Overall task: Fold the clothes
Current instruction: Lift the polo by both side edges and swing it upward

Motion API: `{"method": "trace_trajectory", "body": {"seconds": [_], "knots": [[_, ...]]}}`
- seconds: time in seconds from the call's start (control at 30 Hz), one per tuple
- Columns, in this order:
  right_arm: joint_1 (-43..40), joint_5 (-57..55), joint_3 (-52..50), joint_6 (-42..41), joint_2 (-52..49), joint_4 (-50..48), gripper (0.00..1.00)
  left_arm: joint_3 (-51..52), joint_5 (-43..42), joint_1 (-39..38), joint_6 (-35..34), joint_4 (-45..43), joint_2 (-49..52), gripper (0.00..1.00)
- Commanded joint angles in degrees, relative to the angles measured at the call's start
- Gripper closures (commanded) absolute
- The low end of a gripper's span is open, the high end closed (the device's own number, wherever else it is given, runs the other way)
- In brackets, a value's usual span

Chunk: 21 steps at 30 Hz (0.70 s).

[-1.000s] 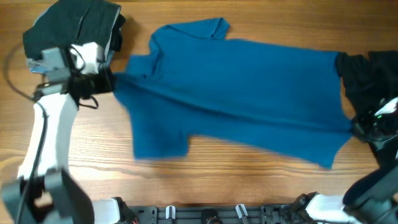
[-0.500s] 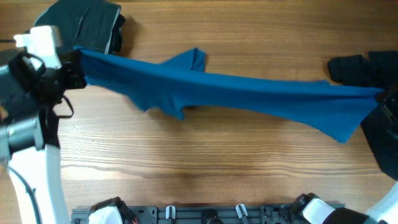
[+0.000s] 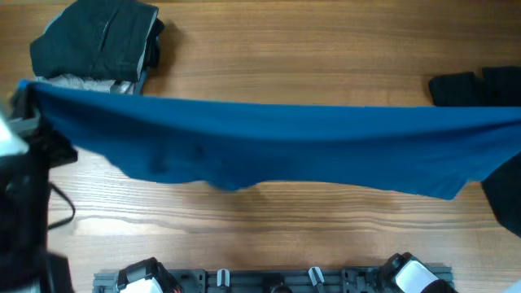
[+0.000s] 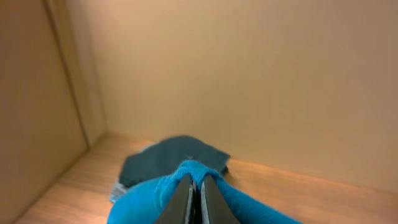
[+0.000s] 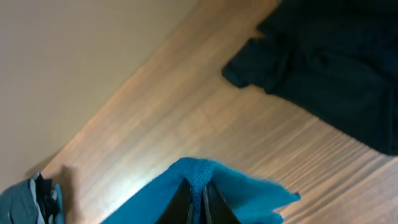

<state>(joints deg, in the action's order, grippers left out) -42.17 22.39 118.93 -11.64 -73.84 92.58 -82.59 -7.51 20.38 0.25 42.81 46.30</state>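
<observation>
Showing the royal-blue polo shirt held off the counter as 1 long band between the 2 arms. The landmark is the stack of folded dark garments. The shirt's left end hangs just in front of that stack, on the robot's side of it, and the cloth runs rightward well away from the stack to the far edge of the overhead view. There it passes over the middle of a black garment lying loose on the counter. The lower edge sags unevenly, deepest near the right end.

The left fingers are clenched on a small bunched fold of blue knit, with the stack visible on the counter beyond them. The right fingers are likewise clenched on a narrow peak of the cloth, at the end farthest from the stack.

Probable hazards:
- **Slipping:** each grip takes only a small pinch of soft knit, so further tension between the arms could pull an end free.
- **Snagging:** lowering from this position could drape the left end over the stack, or the right end over the black garment.
- **Creasing:** the uneven sag suggests doubled layers that may crease when laid flat.
</observation>
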Motion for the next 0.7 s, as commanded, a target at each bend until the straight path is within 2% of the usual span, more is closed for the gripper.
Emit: {"method": "trace_trajectory", "body": {"seconds": [0.0, 0.23, 0.47, 0.57, 0.67], "knots": [[-0.3, -1.6, 4.4, -2.0, 1.2, -0.5, 0.96, -8.9, 5.9, 0.6, -0.8, 2.8, -0.9, 0.96], [-0.3, -1.9, 4.6, -1.8, 2.1, -0.5, 0.96, -11.0, 8.6, 0.6, -0.7, 9.1, 1.1, 0.96], [-0.1, -2.0, 0.7, -0.1, 0.4, -0.5, 0.96, -11.0, 3.0, 0.3, -0.5, 10.8, 11.2, 0.96], [-0.1, 0.3, 0.7, 1.0, -0.5, -4.6, 0.96, -11.0, 2.3, 0.3, -0.5, 7.7, 13.4, 0.96], [-0.1, 4.7, 0.7, 1.3, -2.3, -17.0, 0.96, -11.0, -1.4, 0.3, -0.5, 2.1, 14.0, 0.96]]}}
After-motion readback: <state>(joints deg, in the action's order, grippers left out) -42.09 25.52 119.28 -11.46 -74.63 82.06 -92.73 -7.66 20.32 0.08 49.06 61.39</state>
